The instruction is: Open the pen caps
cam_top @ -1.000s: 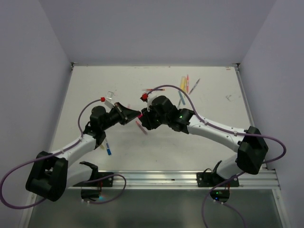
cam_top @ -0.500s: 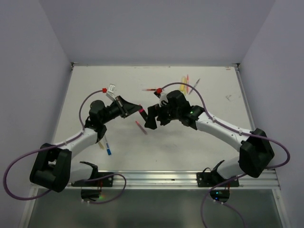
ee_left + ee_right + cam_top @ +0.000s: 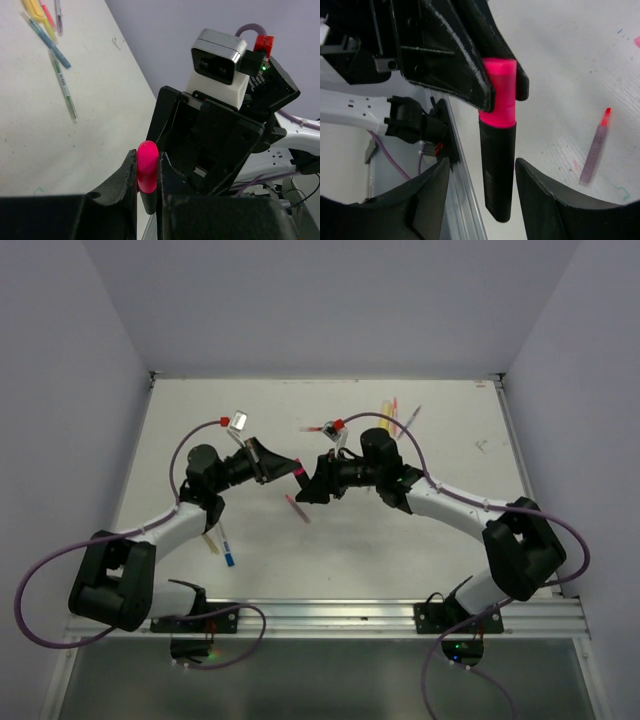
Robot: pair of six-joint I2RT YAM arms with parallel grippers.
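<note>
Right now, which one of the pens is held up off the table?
The pink-and-black pen: the left gripper clamps its pink cap, so it hangs in the air, while the other pens lie flat on the table.

The pink-and-black plastic highlighter (image 3: pixel 499 100) shines smooth and glossy at its pink end — the black barrel duller. The black plastic left gripper (image 3: pixel 290 469) looks matt, grainy along its edges — the white bench (image 3: pixel 400 540) is matt, ink-smudged.

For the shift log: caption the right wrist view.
Left claw pinches the pink cap; the black highlighter body hangs within the open right claw.
</note>
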